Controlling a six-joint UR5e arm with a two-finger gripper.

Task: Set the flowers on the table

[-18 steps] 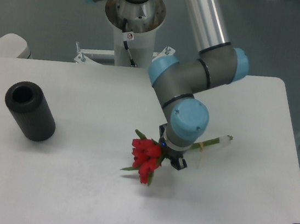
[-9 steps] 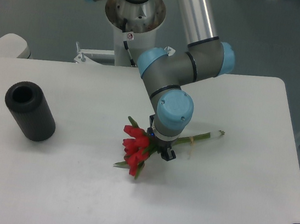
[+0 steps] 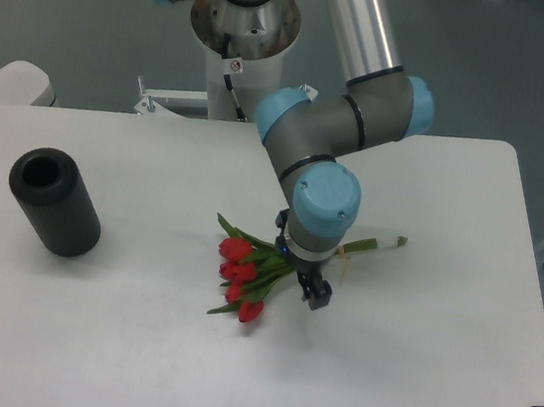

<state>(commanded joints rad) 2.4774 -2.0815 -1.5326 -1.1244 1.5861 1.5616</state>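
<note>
Cylinder (image 3: 54,203) well left of flowers (image 3: 243,272)

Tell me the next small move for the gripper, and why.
Probably lift straight up and away. The flowers appear to lie flat on the table, blooms spread out, and the gripper sits over the stems. Its fingers have let go, so rise slowly.
</note>
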